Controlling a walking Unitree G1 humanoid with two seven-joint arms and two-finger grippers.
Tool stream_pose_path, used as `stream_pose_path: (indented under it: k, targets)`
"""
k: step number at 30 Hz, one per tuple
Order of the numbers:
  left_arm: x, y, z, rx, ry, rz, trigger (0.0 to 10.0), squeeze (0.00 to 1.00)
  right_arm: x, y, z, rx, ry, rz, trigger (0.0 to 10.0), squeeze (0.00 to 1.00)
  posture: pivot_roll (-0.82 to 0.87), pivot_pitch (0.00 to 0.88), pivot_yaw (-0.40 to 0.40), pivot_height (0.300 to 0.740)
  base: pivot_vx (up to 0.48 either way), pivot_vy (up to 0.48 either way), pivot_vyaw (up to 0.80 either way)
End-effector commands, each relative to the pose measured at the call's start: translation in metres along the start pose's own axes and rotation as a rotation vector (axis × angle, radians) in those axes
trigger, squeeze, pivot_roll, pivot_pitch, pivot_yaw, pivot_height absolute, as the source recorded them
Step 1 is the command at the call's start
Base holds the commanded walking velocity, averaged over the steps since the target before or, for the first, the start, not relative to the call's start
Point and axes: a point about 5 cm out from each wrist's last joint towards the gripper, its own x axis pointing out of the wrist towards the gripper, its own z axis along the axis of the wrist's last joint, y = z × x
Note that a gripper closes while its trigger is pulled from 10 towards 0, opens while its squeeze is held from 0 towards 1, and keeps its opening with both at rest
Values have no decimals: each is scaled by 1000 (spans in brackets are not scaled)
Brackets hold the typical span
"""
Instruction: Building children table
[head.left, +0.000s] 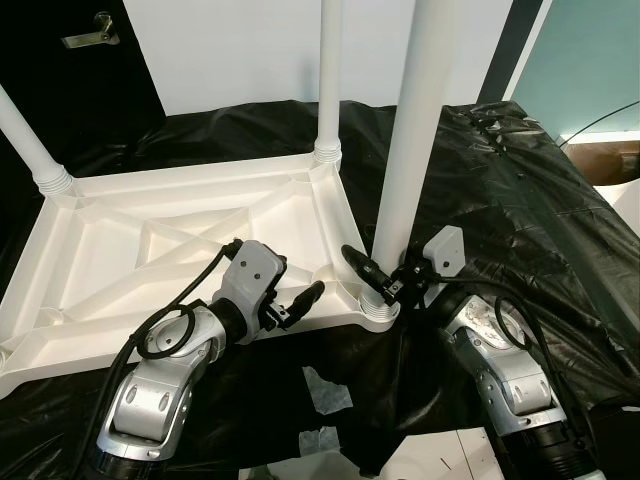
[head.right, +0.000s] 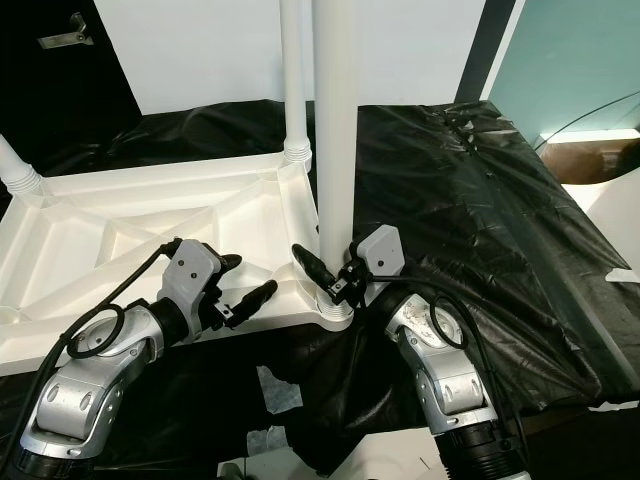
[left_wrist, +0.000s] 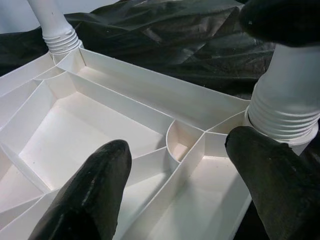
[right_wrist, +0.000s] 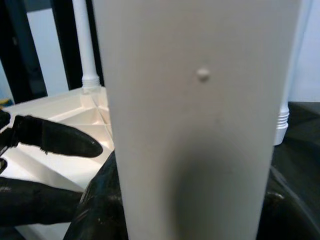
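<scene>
A white plastic children's table (head.left: 100, 335) lies upside down on black sheeting, ribs facing up. Two white legs stand in its far corners, one on the left (head.left: 25, 140) and one in the middle (head.left: 329, 70). A third leg (head.left: 410, 150) stands upright in the near right corner socket (left_wrist: 285, 107). My right gripper (head.left: 385, 275) is shut on this leg's base, one finger on each side, and the leg (right_wrist: 200, 125) looms close in the right wrist view. My left gripper (head.left: 300, 285) hovers open over the table's near rim, just left of that socket, holding nothing.
Black plastic sheeting (head.left: 520, 190) covers the surface under and to the right of the table. Bits of white tape (head.left: 328, 392) lie on it near me. A dark door with a handle (head.left: 90, 35) is at the back left. A brown surface (head.left: 610, 160) sits at the right edge.
</scene>
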Motion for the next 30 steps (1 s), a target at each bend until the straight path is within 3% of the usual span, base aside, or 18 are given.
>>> stream_pose_path:
  k: [1,10,15,17,19,26,30]
  targets:
    - [-1,4,3,3,-4,32,10000,0,-12,6,-26,10,90,28,10000,0,116,92,5,740,0,0,0]
    - [-2,6,5,5,-6,42,10000,0,-17,16,-29,-48,63,74,10000,0,117,94,13,740,0,0,0]
    - [-3,7,5,9,-4,38,10000,0,-18,16,-34,-7,92,56,10000,0,117,95,16,740,0,0,0]
    - [-2,7,6,12,-2,37,10000,0,-16,9,-36,93,122,-7,10000,0,115,95,18,740,0,0,0]
    - [-2,7,6,12,-3,35,10000,0,-13,6,-37,108,143,-23,10000,0,115,95,18,740,0,0,0]
    - [0,6,7,13,-8,28,10000,0,-4,-3,-35,97,215,-39,10000,0,111,93,14,740,0,0,0]
    - [0,5,7,12,-8,30,10000,0,-6,0,-37,84,216,-47,10000,0,116,93,10,740,0,0,0]
